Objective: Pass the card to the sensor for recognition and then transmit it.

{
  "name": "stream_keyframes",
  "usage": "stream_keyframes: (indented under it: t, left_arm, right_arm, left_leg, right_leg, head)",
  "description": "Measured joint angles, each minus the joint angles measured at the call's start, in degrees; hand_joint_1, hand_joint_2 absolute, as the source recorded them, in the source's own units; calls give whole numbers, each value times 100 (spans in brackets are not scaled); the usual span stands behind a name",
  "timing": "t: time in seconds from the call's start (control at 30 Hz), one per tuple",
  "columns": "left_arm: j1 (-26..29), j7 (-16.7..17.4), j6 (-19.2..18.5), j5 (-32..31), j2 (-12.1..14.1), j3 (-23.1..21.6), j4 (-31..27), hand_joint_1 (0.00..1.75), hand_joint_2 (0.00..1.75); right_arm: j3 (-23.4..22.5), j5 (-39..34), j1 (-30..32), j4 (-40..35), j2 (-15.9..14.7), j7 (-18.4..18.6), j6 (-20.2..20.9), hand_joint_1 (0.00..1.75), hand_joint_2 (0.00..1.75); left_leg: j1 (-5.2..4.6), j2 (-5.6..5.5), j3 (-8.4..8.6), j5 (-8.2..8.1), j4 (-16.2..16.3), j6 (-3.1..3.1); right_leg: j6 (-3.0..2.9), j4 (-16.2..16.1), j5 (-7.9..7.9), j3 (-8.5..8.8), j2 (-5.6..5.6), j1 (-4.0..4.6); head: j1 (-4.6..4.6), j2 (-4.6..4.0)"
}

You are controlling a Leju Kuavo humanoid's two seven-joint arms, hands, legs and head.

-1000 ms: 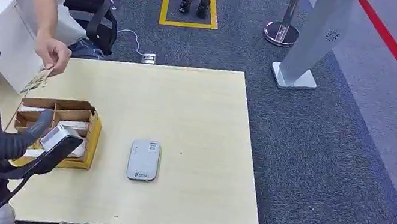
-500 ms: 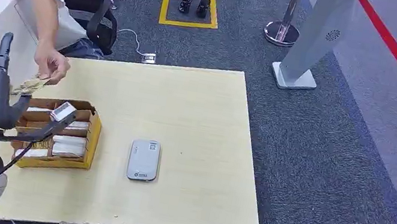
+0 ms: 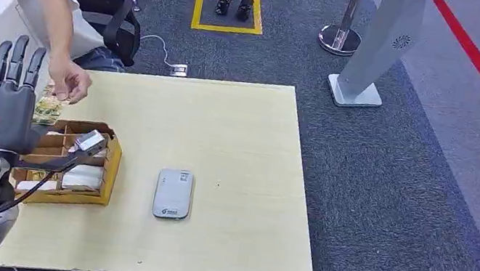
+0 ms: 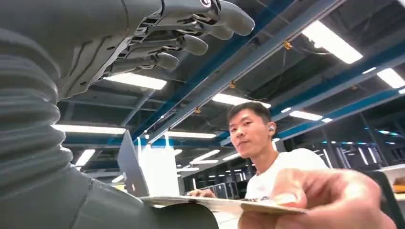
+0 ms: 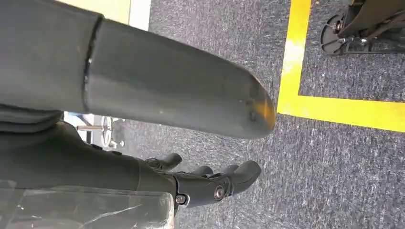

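Handover step: a person's hand (image 3: 69,83) holds a card (image 3: 47,108) against the robot's raised left hand (image 3: 1,99), whose fingers are spread and not gripping.

The grey card reader (image 3: 173,194) lies on the table (image 3: 236,142) at four o'clock from the card. Next, probably pinch the card, then carry it there. The right hand (image 5: 210,183) hangs over carpet, fingers open, holding nothing.

The left hand (image 3: 2,96) has been moved toward the box (image 3: 70,164), from the table's near-left edge to a place just behind the box's left end, and lowered slightly with fingers upright and spread. The card (image 3: 47,108), held by the person's hand (image 3: 69,83), has been brought down from beside the box's far-left corner to the left hand's thumb side.
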Motion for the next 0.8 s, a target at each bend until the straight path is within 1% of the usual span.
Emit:
stream_keyframes:
  t: [0.13, 0.23, 0.8]
  left_arm:
    - [-1, -173, 11, 0, -42, -7, 44, 175, 175]
    - [0, -225, 46, 0, -81, -7, 76, 175, 175]
    - [4, -304, 116, 0, -232, -9, 125, 175, 175]
  right_arm:
    - [0, -22, 1, 0, 0, 0, 0, 0, 0]
    - [0, -22, 1, 0, 0, 0, 0, 0, 0]
    - [0, -22, 2, 0, 0, 0, -2, 0, 0]
  left_leg:
    - [0, 0, 0, 0, 0, 0]
    - [0, 0, -1, 0, 0, 0]
    - [0, 0, 0, 0, 0, 0]
  right_leg:
    - [0, 0, 0, 0, 0, 0]
    - [0, 0, 0, 0, 0, 0]
    - [0, 0, 0, 0, 0, 0]
  head:
    - [2, 0]
    - [2, 0]
    - [2, 0]
